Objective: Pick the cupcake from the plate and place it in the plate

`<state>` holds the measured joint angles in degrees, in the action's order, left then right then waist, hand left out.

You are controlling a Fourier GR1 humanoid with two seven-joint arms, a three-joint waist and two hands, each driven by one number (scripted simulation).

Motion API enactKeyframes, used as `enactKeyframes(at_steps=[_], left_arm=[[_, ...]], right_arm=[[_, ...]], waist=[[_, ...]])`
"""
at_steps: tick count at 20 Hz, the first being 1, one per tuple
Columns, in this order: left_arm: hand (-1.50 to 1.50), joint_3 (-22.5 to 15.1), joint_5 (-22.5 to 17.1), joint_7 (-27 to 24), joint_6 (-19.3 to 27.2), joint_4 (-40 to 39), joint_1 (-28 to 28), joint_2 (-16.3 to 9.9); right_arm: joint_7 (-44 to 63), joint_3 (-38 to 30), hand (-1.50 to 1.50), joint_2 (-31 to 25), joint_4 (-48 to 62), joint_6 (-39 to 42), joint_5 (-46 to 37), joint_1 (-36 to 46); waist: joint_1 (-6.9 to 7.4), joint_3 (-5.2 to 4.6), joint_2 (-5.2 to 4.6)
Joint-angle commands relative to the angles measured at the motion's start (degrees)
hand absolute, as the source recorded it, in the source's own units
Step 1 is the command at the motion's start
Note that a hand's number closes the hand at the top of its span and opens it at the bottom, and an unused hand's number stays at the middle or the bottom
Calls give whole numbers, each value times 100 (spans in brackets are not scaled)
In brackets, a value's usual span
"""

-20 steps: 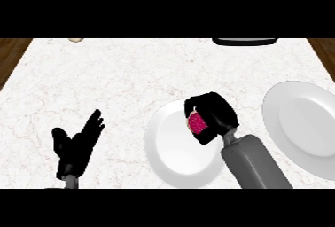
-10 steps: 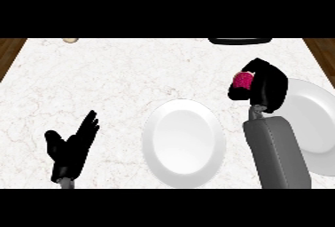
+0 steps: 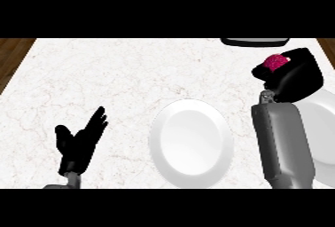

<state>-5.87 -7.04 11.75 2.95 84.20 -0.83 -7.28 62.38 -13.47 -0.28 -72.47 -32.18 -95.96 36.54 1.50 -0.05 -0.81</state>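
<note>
My right hand (image 3: 294, 75) is shut on the pink cupcake (image 3: 275, 61), which peeks out at the top of the curled fingers. The hand hovers over the far left edge of the right-hand white plate (image 3: 324, 124), much of which my grey forearm hides. A second white plate (image 3: 191, 142) lies bare in the middle of the counter, left of that forearm. My left hand (image 3: 79, 142) rests open at the lower left, fingers up, away from both plates.
A dark round object (image 3: 255, 41) sits at the counter's far edge, just beyond my right hand. Brown wood shows past the marble counter's left edge (image 3: 12, 57) and its far right corner.
My right hand has carried the cupcake off the middle plate, rightward and away, to above the right-hand plate. The left hand has barely moved.
</note>
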Motion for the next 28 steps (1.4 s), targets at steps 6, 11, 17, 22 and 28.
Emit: enactKeyframes(at_steps=[6,11,17,22,28], left_arm=[[0,18,35,22,53,-225,-12,68],[0,128,42,-9,157,-353,170,123],[0,134,30,-33,51,-432,68,96],[0,-130,184,284,208,246,-180,213],[0,155,70,-53,9,-148,-127,54]], right_arm=[[1698,-471,150,27,82,-1509,-1494,-568],[1584,-1207,150,27,-182,-1593,-2100,-724],[628,-1924,150,-116,-255,-2328,-1326,-1287],[111,-2337,150,-628,535,-2870,-564,-1408],[-273,-2625,-150,-1238,1266,-1633,1284,-1483]], waist=[[-28,8,34],[-125,6,39],[-185,8,73],[-107,14,75],[-165,18,81]])
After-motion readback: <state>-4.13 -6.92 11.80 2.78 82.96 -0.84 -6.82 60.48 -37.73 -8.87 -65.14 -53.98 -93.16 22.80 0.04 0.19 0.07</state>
